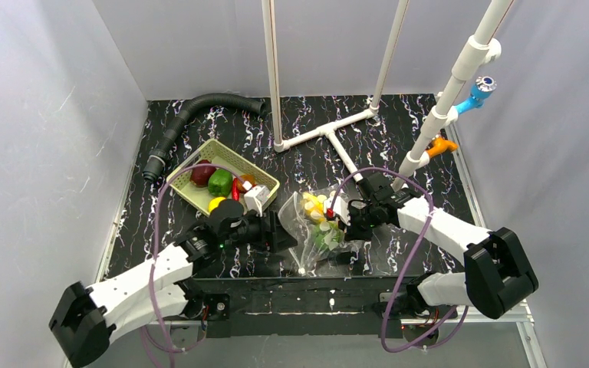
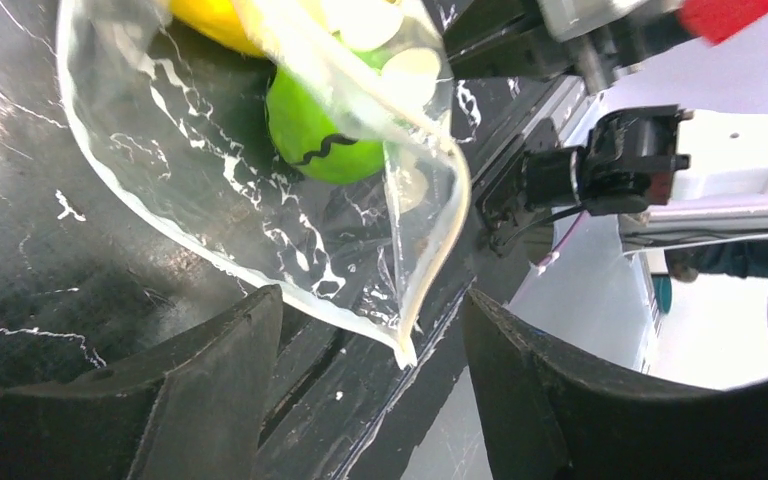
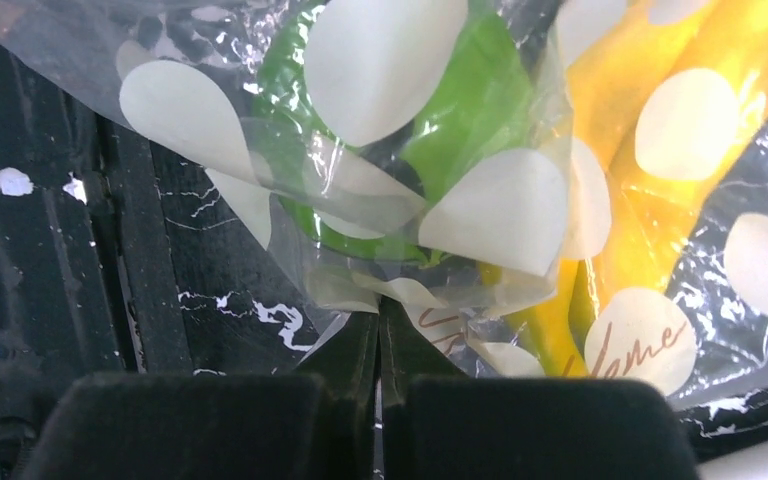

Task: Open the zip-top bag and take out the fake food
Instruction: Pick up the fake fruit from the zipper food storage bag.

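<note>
Bag (image 1: 318, 224) lies near the front edge of the surface (image 1: 399, 153), between both pincers, with green and yellow food (image 1: 324, 230) inside. Right pincer (image 3: 380, 322) is closed tight on a thin fold of bag film. Left pincer (image 2: 370, 310) gapes wide and holds nothing; a bag corner sits between its fingers, ungripped.

Risks we see:
- The fold could slip from the right pincer under a pull.
- The left pincer, closing here, might clamp both walls and press the open mouth shut.
- A tug could drag the bag over the edge.

Brown cursive on a dot ends in "ame"; we cannot read the rest.
</note>
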